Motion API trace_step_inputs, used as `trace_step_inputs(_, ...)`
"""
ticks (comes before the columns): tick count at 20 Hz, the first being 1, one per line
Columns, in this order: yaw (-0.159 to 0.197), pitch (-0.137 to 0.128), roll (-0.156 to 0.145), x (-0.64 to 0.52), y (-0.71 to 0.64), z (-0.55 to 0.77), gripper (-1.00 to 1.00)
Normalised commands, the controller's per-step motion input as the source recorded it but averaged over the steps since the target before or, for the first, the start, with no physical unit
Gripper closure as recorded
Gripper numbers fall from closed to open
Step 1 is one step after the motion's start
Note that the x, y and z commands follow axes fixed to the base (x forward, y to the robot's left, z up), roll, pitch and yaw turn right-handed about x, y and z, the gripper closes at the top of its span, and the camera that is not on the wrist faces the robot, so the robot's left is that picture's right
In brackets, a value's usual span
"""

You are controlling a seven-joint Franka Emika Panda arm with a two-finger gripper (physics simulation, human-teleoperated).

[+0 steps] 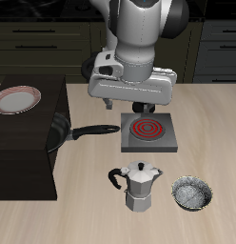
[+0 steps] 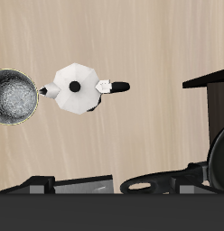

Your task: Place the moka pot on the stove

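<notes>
1. From the exterior view I see the moka pot (image 1: 140, 187) standing upright on the table near the front edge, untouched. The stove (image 1: 149, 132) lies just behind it, farther back, its red burner ring bare.
2. My gripper (image 1: 139, 110) hangs high above the stove's back edge, well clear of the pot. The arm's bulk hides the fingers, but the wrist view shows their tips at its bottom edge, spread wide apart. Nothing is held.
3. The wrist view looks straight down on the moka pot (image 2: 78, 87), showing its lid knob, its black handle to one side and its spout to the other, pointing at the metal bowl (image 2: 14, 95) just beside it.
4. I judge the step in hand to be the approach: bring the gripper forward until the knob sits centred under it, then descend.
5. To do it well, I would keep the fingers wide before lowering, and close across the pot's body or handle rather than the small knob.
6. I would watch the bowl by the spout and the frying pan (image 1: 63, 132) beside the stove; a skewed descent could tip the pot or nudge either.
</notes>
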Motion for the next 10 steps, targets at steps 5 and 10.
trace_step_inputs(5, 0.009, -0.014, -0.029, 0.25, -0.05, -0.05, -1.00)
trace_step_inputs(10, -0.022, 0.010, -0.025, 0.26, -0.03, -0.10, -1.00)
